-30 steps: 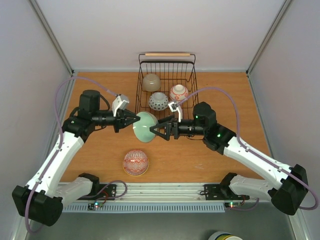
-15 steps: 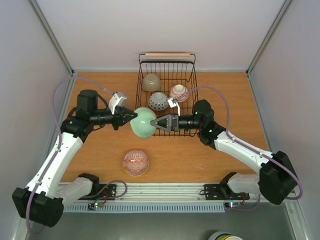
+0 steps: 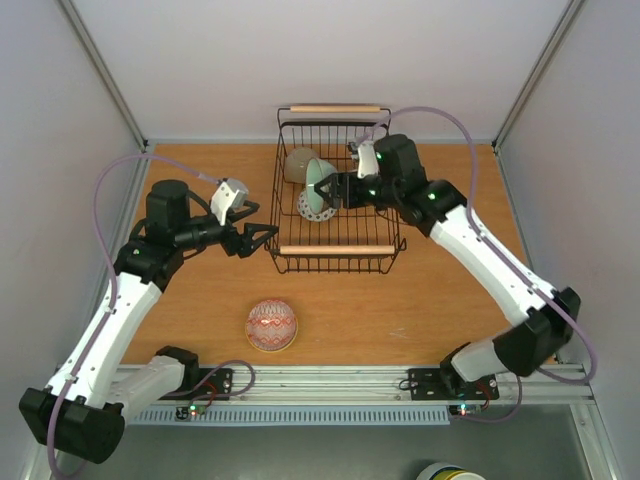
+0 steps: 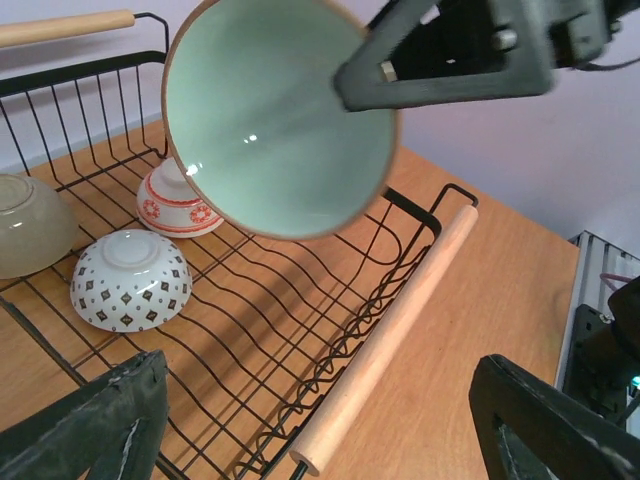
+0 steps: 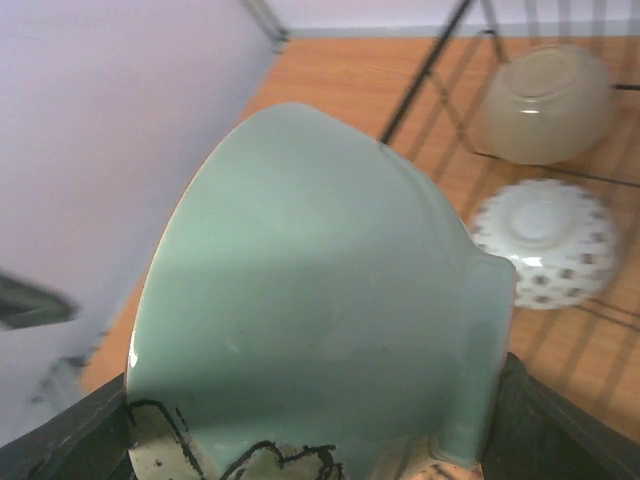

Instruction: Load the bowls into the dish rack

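Nearest, a red patterned bowl sits upright on the table, near the front edge and left of centre, well apart from both grippers. Farther back on the left, the left arm rises from its base, bends at the elbow and stretches level to the right. The left gripper hangs just off the near-left corner of the dish rack, its jaws spread wide with nothing between them. The right arm climbs from the near right and reaches far and leftward over the rack. The right gripper is clamped on the pale green bowl, holding it tipped on its side above the rack's middle, mouth facing the left arm. On the rack floor beneath it, a white dotted bowl lies upside down. Just beyond, in the far-left part, a beige bowl is also inverted. The left wrist view shows a red-and-white bowl upside down to their right.
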